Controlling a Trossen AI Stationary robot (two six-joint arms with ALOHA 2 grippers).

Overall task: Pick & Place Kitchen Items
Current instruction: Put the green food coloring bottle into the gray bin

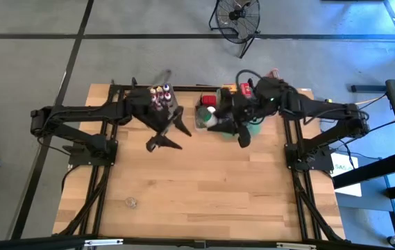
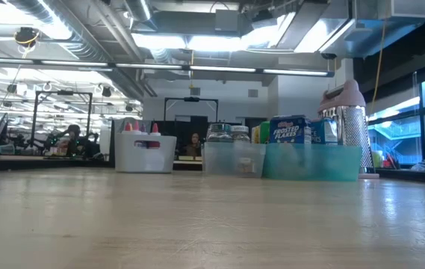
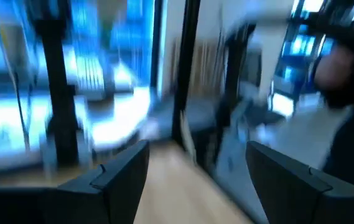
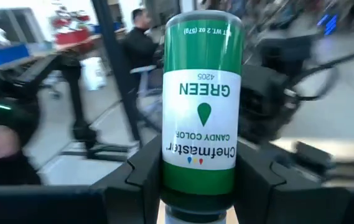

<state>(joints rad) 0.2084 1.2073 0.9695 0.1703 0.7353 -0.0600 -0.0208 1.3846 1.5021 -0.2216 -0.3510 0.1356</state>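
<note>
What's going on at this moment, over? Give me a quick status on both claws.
Right gripper shut on green candy color bottle, above the clear bin. Left gripper open, empty, mid-table. Nothing blocking.

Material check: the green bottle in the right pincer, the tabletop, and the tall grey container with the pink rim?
Green-and-white labelled candy-colour bottle, shut in the right pincer: likely plastic with a glossy printed label, which shows soft highlights. Light wooden tabletop: wood planks, matte, with visible seams and grain. Tall grey container with pink rim: body looks like perforated metal, rim probably plastic; too small to be sure.
</note>
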